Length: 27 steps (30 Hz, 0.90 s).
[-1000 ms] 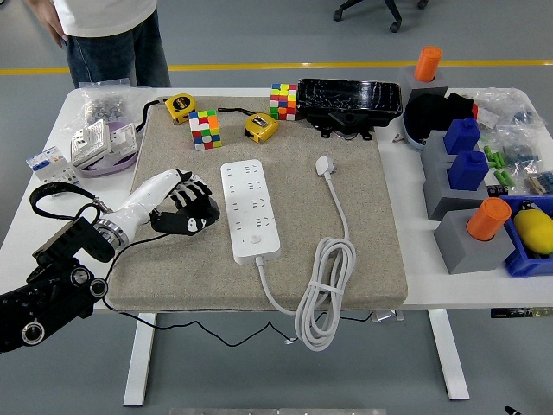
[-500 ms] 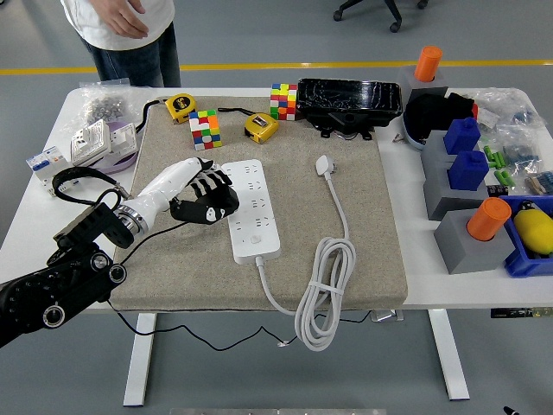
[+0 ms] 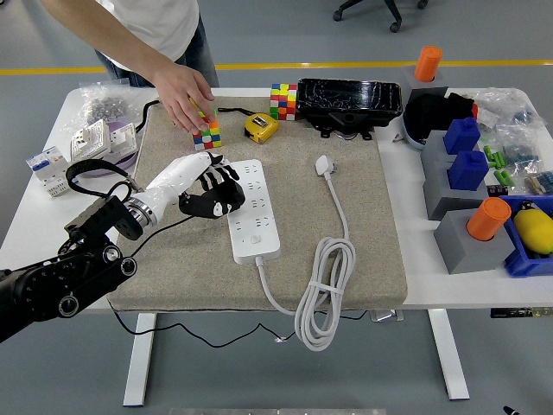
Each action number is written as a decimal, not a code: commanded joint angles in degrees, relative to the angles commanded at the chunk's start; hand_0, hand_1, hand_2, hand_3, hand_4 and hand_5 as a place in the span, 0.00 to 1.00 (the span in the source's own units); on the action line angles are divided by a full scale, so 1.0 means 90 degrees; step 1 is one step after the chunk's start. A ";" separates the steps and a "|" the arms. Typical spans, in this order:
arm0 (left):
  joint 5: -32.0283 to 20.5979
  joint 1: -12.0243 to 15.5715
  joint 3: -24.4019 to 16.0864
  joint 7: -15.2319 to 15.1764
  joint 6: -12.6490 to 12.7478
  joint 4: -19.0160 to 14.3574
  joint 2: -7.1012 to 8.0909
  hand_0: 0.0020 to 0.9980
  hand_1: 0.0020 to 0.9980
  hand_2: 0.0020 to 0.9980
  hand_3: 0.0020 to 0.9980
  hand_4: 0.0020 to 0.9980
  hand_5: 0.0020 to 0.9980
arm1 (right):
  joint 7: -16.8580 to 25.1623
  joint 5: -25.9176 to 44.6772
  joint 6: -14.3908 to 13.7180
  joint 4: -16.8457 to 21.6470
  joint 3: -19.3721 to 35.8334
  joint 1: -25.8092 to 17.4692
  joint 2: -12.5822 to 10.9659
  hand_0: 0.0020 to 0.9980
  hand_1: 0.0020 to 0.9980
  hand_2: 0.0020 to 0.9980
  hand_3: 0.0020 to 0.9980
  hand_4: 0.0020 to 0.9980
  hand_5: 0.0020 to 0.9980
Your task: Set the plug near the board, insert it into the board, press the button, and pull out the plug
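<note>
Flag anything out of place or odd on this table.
A person's hand reaches onto the beige mat, over the multicoloured puzzle cube, right behind the robot's left hand at the white power strip. Nothing looks spilled or damaged.

You have a person (image 3: 151,30) at the far left, one hand (image 3: 184,93) on a cube (image 3: 206,131) near the mat's (image 3: 363,233) back edge. A second cube (image 3: 282,101) sits beside a black tray (image 3: 350,105), with a yellow tape measure (image 3: 260,127) just in front of it. At your right, blue blocks (image 3: 467,156) stand near two orange cylinders (image 3: 487,218) on grey stands. Wall sockets (image 3: 102,138) lie far left.
</note>
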 joint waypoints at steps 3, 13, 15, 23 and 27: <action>0.0000 -0.0015 0.0028 0.0005 0.0021 0.0050 -0.0035 0.35 0.35 0.41 0.56 0.64 0.00 | 0.0002 0.0002 -0.0003 0.0004 -0.0002 0.0002 0.0002 0.68 0.69 0.70 0.60 0.94 0.53; -0.0078 -0.0128 0.0169 -0.0007 0.0066 0.0344 -0.0142 0.35 0.35 0.41 0.56 0.64 0.00 | 0.0002 0.0003 -0.0003 0.0009 -0.0014 0.0018 -0.0011 0.68 0.69 0.70 0.60 0.94 0.53; -0.0067 -0.0132 0.0188 0.0000 0.0071 0.0370 -0.0144 0.35 0.35 0.41 0.56 0.64 0.00 | 0.0001 0.0004 -0.0005 0.0004 -0.0011 0.0019 -0.0012 0.68 0.69 0.70 0.60 0.94 0.53; -0.0099 -0.0145 0.0269 -0.0006 0.0057 0.0461 -0.0139 0.36 0.35 0.41 0.55 0.65 0.00 | -0.0002 0.0005 -0.0001 0.0003 -0.0021 0.0013 -0.0012 0.68 0.69 0.70 0.60 0.94 0.53; -0.0109 -0.0152 0.0312 -0.0010 0.0058 0.0479 -0.0125 0.36 0.35 0.41 0.55 0.65 0.00 | -0.0001 0.0002 -0.0001 0.0008 -0.0022 0.0012 -0.0011 0.68 0.69 0.70 0.60 0.94 0.53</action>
